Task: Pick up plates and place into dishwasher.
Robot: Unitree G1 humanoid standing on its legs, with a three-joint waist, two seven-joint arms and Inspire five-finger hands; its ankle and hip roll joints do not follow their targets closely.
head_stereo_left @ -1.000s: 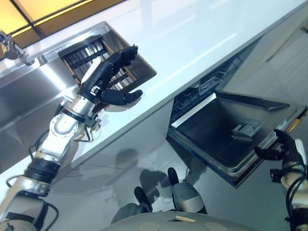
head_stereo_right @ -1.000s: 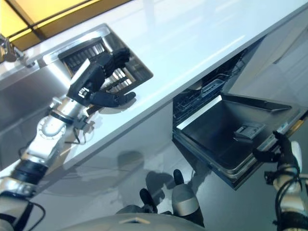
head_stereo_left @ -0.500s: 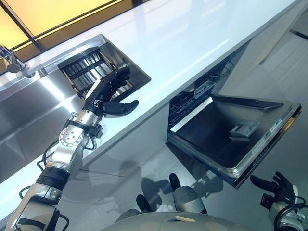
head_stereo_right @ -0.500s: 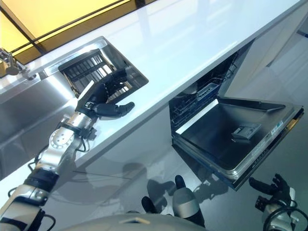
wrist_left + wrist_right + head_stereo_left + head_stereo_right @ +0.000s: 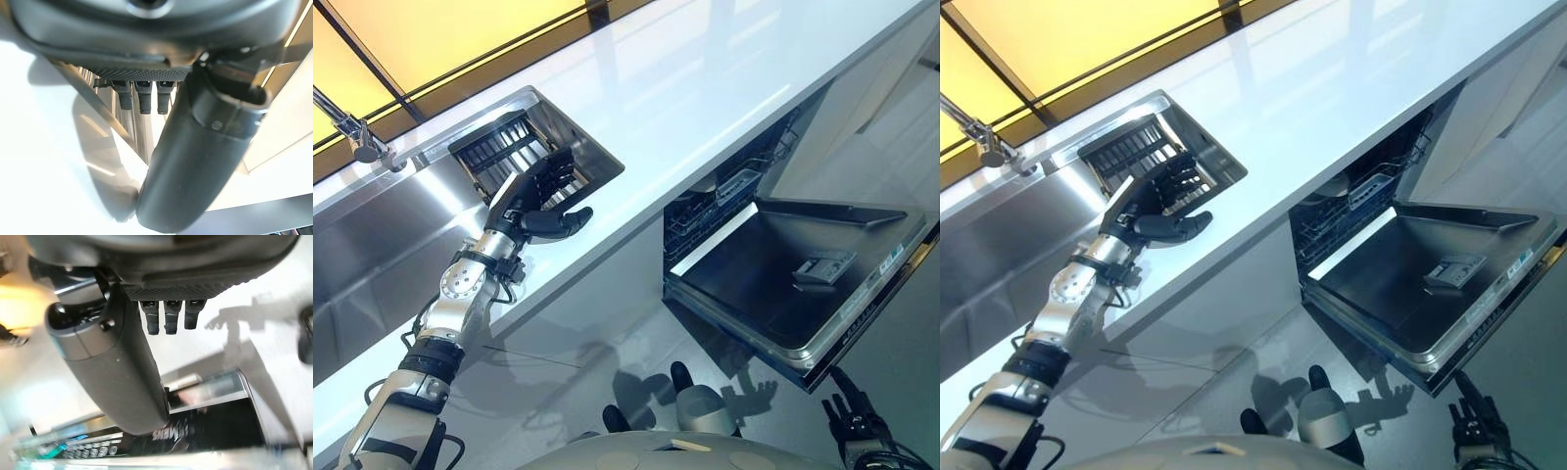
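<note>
My left hand (image 5: 534, 197) is open above the white counter's edge, beside the dark slatted dish rack (image 5: 505, 155) in the sink. Its straight fingers (image 5: 141, 98) and thumb (image 5: 195, 161) hold nothing. The dishwasher (image 5: 724, 196) stands open under the counter, with its door (image 5: 783, 294) folded down flat. Something pale and round, perhaps a plate (image 5: 1335, 186), lies in its wire rack. My right hand (image 5: 849, 425) hangs open and empty below the door's front edge, and in the right wrist view its fingers (image 5: 166, 319) point at the door's control strip (image 5: 146, 443).
The steel sink (image 5: 382, 235) and a tap (image 5: 357, 137) lie to the left of the rack. The long white counter (image 5: 705, 78) runs across the view. The lowered door juts out over the grey floor (image 5: 587, 343), with a detergent tray (image 5: 824, 267) on its inner face.
The camera has shifted. My right hand has dropped from beside the door's front edge to below it. My left hand has sunk a little toward the counter by the rack.
</note>
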